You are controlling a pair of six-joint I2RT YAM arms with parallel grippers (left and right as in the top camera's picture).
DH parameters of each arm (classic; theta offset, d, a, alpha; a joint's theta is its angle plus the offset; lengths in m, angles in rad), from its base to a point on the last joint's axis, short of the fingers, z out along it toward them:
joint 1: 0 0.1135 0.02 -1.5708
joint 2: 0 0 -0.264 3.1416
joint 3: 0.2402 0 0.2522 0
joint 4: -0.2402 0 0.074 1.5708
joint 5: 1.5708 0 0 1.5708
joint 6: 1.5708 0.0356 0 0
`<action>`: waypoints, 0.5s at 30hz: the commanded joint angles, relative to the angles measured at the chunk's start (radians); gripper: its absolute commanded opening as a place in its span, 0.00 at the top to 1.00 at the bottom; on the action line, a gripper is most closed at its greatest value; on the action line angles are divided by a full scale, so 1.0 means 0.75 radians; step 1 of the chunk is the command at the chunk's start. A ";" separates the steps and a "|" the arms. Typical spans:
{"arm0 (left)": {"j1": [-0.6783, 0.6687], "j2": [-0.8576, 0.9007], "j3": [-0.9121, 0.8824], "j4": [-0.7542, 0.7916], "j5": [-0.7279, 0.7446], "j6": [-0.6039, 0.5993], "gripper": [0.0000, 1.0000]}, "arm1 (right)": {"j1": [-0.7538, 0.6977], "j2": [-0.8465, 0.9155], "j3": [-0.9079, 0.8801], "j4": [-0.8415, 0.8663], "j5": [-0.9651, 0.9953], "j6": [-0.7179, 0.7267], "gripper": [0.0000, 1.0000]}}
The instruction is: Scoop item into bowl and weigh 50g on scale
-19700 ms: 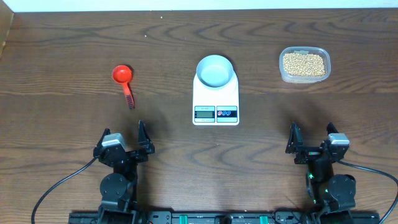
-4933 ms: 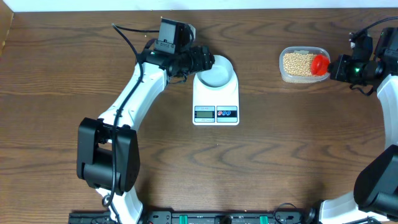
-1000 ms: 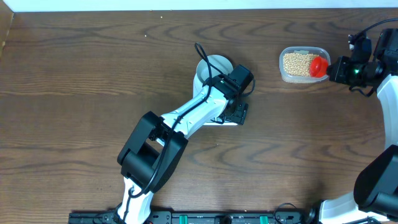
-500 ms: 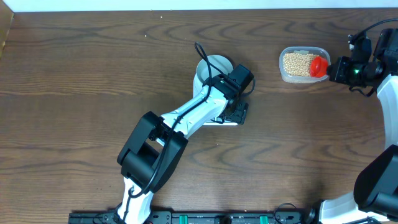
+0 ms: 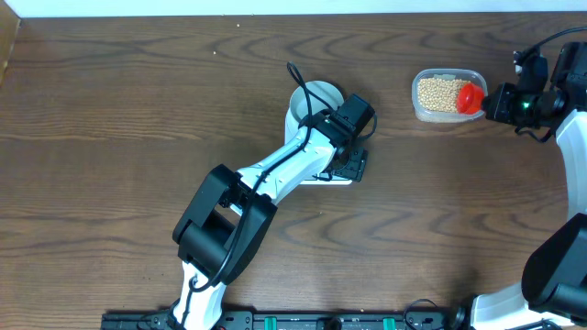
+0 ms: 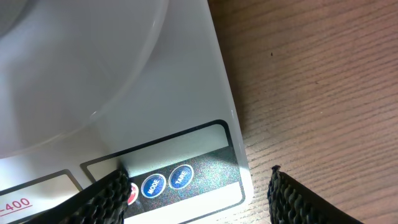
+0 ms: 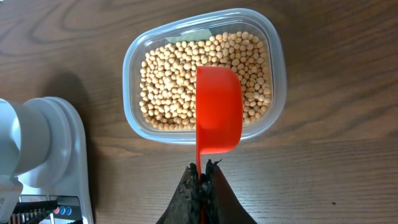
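Observation:
The white scale [image 5: 293, 123] lies mid-table, mostly under my left arm, with the pale bowl [image 5: 316, 93] standing on its far end. My left gripper [image 5: 353, 165] is open and low over the scale's button strip. In the left wrist view its gripper [image 6: 199, 200] straddles the blue MODE button [image 6: 153, 185] and TARE button [image 6: 181, 177], and one finger [image 6: 106, 199] partly covers the red button. At the right, my right gripper [image 5: 495, 99] is shut on the handle of a red scoop [image 7: 217, 109]. The scoop's cup hovers over the tan beans [image 7: 168, 87] in a clear tub [image 7: 277, 68].
Dark wood table all round. In the right wrist view the scale [image 7: 68, 162] and bowl [image 7: 25, 140] sit left of the tub. My left arm stretches diagonally from the front edge to the scale.
Over the last second nothing has visibly moved. About five seconds ago my left gripper was by the bowl's left side; it now sits over the scale's buttons.

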 commanded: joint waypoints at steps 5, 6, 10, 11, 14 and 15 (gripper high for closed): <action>0.006 0.041 -0.045 -0.026 0.045 0.007 0.27 | -0.001 0.013 0.016 -0.010 -0.013 -0.021 0.99; 0.006 0.041 -0.045 -0.026 0.053 0.007 0.27 | -0.001 0.013 0.016 -0.010 -0.012 -0.020 0.99; 0.006 0.041 -0.045 -0.031 0.064 0.008 0.27 | -0.001 0.013 0.016 -0.011 -0.013 -0.021 0.99; 0.006 0.041 -0.045 -0.032 0.064 0.007 0.27 | -0.001 0.013 0.016 -0.011 -0.013 -0.021 0.99; 0.005 0.041 -0.045 -0.040 0.075 0.008 0.27 | -0.001 0.013 0.016 -0.011 -0.013 -0.021 0.99; 0.006 0.041 -0.045 -0.041 0.084 0.008 0.27 | -0.001 0.013 0.016 -0.011 -0.013 -0.021 0.99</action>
